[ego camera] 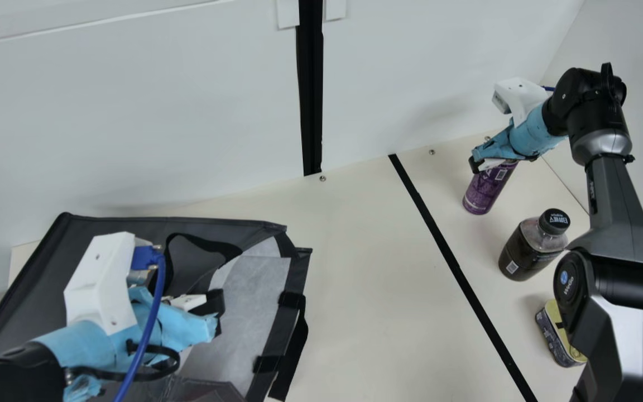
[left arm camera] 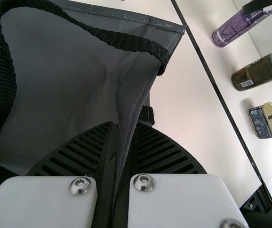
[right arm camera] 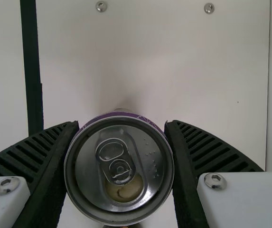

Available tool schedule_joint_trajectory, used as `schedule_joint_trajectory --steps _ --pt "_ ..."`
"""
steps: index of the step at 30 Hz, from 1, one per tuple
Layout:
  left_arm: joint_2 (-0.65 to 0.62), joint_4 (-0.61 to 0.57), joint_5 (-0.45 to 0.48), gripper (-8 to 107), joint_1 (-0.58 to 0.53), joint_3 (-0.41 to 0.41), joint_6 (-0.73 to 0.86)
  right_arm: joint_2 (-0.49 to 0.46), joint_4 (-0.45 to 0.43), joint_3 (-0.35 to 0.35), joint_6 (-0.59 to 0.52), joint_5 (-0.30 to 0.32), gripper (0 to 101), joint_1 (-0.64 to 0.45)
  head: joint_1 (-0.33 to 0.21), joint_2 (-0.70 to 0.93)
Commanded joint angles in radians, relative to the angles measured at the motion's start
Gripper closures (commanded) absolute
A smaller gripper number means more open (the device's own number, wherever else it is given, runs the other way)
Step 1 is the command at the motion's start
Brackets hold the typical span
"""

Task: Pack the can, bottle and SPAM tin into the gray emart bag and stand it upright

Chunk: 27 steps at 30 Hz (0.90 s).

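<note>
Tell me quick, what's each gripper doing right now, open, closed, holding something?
Left gripper: closed on a fold of the gray fabric bag.
Right gripper: closed around the purple metal can, near its top.

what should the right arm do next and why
Probably lift the purple can straight up off the table: it stands there with the right gripper closed around its top, while the left gripper pinches the edge of the gray bag, seemingly steadying it.

Black and gray arms, pale blue wrapping, white mounts, blue cable, seemingly steel screws.
</note>
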Motion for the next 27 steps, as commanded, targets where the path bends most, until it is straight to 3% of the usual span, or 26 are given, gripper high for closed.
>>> schedule_joint_trajectory --steps 1,15,27 --pt "0.000 0.000 0.000 107 0.000 0.000 0.000 -0.005 0.010 -0.004 -0.005 0.000 101 0.001 -0.023 -0.002" --pt "0.000 0.000 0.000 107 0.000 0.000 0.000 -0.071 0.050 0.019 -0.069 0.000 101 0.015 -0.023 -0.002" --pt "0.000 0.000 0.000 107 0.000 0.000 0.000 -0.176 0.069 0.103 -0.141 0.000 101 0.061 -0.023 -0.002"
